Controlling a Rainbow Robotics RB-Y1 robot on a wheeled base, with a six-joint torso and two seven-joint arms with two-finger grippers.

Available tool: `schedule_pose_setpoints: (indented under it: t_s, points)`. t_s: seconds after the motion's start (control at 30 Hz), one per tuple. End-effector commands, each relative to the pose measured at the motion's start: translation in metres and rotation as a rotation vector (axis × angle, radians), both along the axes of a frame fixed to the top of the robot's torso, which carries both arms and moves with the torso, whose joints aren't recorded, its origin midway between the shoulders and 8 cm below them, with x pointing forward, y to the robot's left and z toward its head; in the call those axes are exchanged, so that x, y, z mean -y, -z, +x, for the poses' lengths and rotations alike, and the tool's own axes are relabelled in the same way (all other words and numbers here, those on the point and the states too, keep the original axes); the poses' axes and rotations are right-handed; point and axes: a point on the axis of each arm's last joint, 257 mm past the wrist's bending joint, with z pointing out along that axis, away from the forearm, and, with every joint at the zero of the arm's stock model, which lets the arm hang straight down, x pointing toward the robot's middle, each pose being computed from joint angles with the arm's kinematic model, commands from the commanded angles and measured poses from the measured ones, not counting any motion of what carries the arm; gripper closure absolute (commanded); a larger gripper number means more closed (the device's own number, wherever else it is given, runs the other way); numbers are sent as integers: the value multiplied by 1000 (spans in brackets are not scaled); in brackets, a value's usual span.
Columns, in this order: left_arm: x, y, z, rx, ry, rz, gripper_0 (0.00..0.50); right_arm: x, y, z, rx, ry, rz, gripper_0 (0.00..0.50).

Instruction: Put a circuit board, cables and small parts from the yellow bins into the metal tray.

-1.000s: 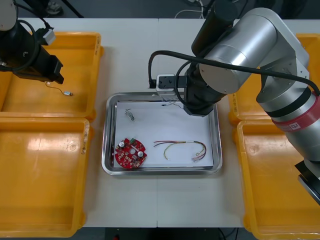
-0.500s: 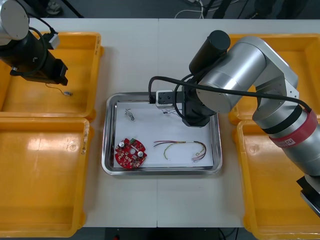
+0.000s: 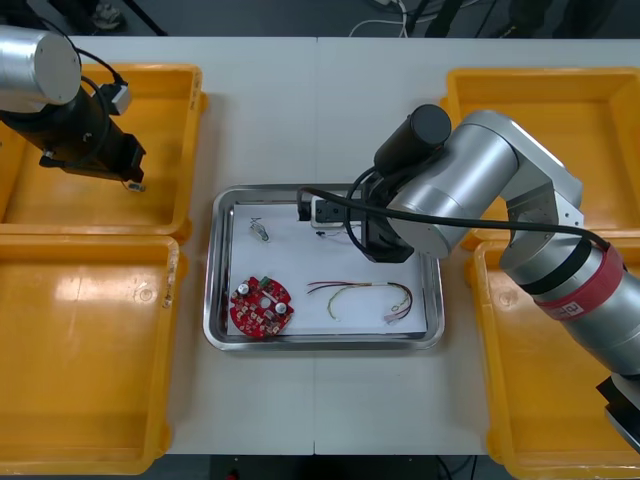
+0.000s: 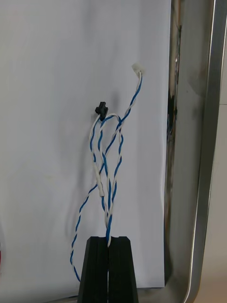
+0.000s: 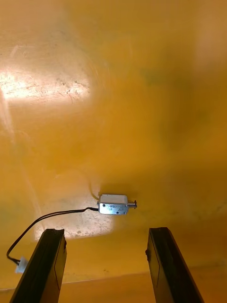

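Pinches the twisted blue and white cable (image 4: 109, 220) between the near-closed fingers (image 4: 97, 265) of the right gripper (image 4: 108, 238), low over the far part of the metal tray (image 3: 210, 280), close to one of its shiny walls. Trails the cable's loops, black clip and white plug end across the tray's white inside.

Holds the left gripper (image 5: 104, 230) well off to the tray's left, down inside the farther yellow bin (image 3: 195, 100) on that side, with fingers (image 5: 45, 265) spread wide and gripping nothing. Brackets a small metal part (image 5: 113, 204) with a thin black lead (image 5: 52, 217) on the bin's floor, just beyond the fingertips, without touching it.

Already in the tray:
- round red circuit board (image 3: 261, 307) at the near left corner
- red and yellow cable (image 3: 365, 290) in the near right part
- second small metal part (image 3: 260, 230) near the far left corner

Beneath the tray and bins, a light table (image 3: 260, 110).
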Motion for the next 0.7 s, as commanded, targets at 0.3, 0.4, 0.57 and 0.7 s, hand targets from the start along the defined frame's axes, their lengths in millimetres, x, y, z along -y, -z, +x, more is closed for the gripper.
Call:
schedule_pose_setpoints:
  t_s: [0.3, 0.4, 0.57, 0.7]
  points:
    - [-3, -22, 25, 80, 43, 24, 0, -4, 18, 9, 26, -21, 0, 500]
    - [-2, -18, 28, 84, 44, 20, 0, -5, 18, 9, 28, -22, -1, 500]
    - [-1, -12, 31, 91, 50, 32, 0, -4, 18, 9, 26, -16, 2, 282]
    - [2, -10, 31, 91, 51, 20, 0, -4, 18, 10, 28, -12, 2, 0]
